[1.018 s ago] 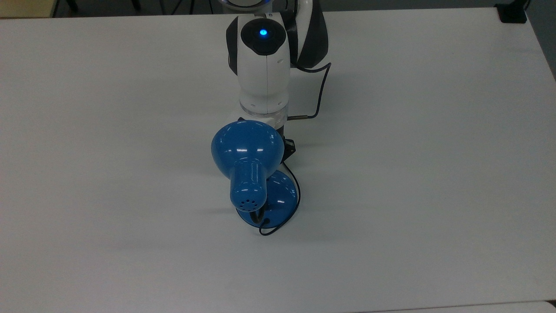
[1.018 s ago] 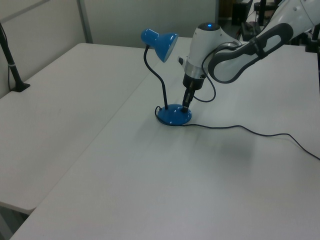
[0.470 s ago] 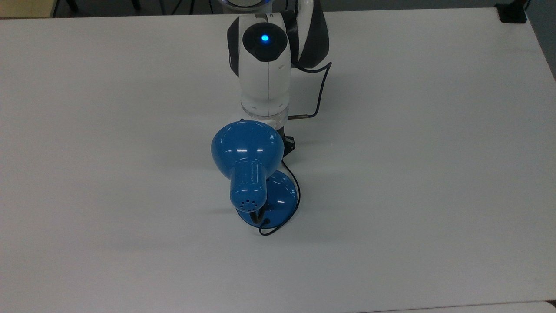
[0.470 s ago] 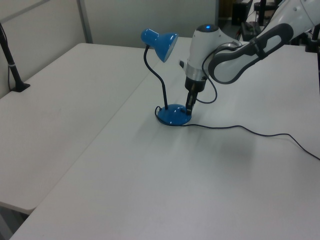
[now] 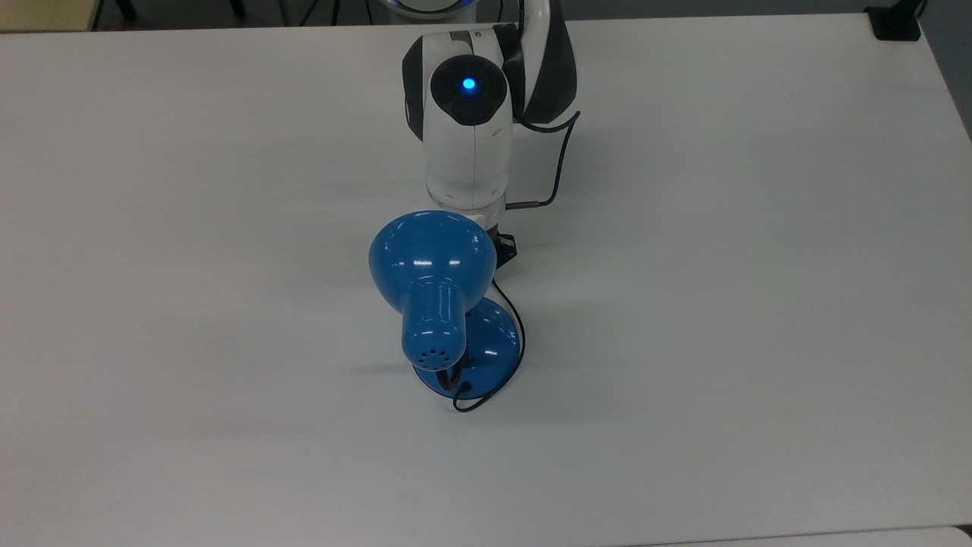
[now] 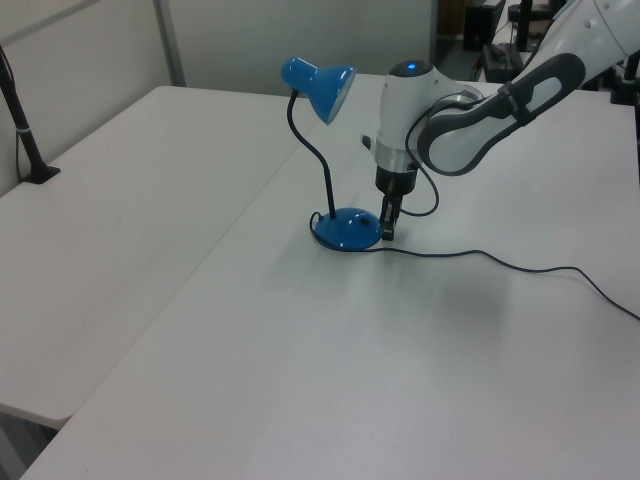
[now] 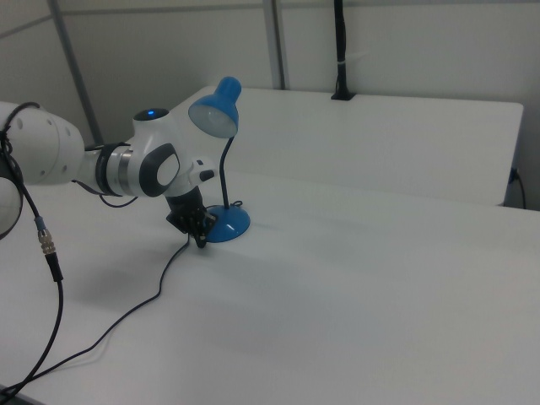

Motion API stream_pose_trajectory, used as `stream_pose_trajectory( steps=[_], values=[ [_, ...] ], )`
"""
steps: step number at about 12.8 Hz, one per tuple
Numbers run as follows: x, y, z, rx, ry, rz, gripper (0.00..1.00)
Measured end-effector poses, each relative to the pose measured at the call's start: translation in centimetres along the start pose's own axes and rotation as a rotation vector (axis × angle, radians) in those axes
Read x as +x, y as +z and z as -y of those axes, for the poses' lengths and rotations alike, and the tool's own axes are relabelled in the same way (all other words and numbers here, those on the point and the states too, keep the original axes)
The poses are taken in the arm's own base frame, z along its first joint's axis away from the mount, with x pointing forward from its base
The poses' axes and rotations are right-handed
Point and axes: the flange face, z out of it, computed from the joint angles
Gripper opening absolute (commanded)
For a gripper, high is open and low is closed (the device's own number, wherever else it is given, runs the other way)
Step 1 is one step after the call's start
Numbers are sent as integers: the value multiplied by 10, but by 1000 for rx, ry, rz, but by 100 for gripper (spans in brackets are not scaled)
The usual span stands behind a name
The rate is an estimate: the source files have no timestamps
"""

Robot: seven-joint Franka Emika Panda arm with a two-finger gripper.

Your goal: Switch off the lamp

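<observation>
The lamp stands mid-table, a blue dome shade (image 5: 433,254) on a black gooseneck above a round blue base (image 5: 490,342). The left view shows the shade (image 6: 322,84) tilted toward the arm and the base (image 6: 347,230) under it. My gripper (image 6: 387,226) points straight down just off the base's edge on the left view's right, fingers shut with nothing held. In the right view the gripper (image 7: 200,236) hangs low beside the base (image 7: 229,224), under the shade (image 7: 214,108). No bright patch of light falls on the table under the shade.
The lamp's thin black cord (image 6: 500,262) trails over the table to the left view's right. A second cable with a metal plug (image 7: 46,245) hangs from the arm. A black clamped post (image 6: 25,150) stands at the left view's left edge, another (image 7: 340,51) at the right view's back.
The gripper has slid off the top of the lamp base toward the left view's right and now hangs beside the base's edge. The lamp has not moved.
</observation>
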Motion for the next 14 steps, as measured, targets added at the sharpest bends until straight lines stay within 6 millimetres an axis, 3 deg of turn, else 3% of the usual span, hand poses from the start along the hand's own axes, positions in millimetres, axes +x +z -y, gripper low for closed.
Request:
stream_pose_trajectory(
  steps=[3,6,9,10,11,12,14],
  values=[
    [-7,-7,-2,-2,3,81,0],
    [-16,-56,-8,-28,-4,146,5],
    [-30,-127,-18,-46,7,169,29],
    [-36,-149,-24,-50,16,168,44],
    [-42,-169,-29,-53,27,165,74],
    [-51,-197,-40,-55,47,155,78],
    [-63,-227,-58,-58,80,140,100]
  ],
)
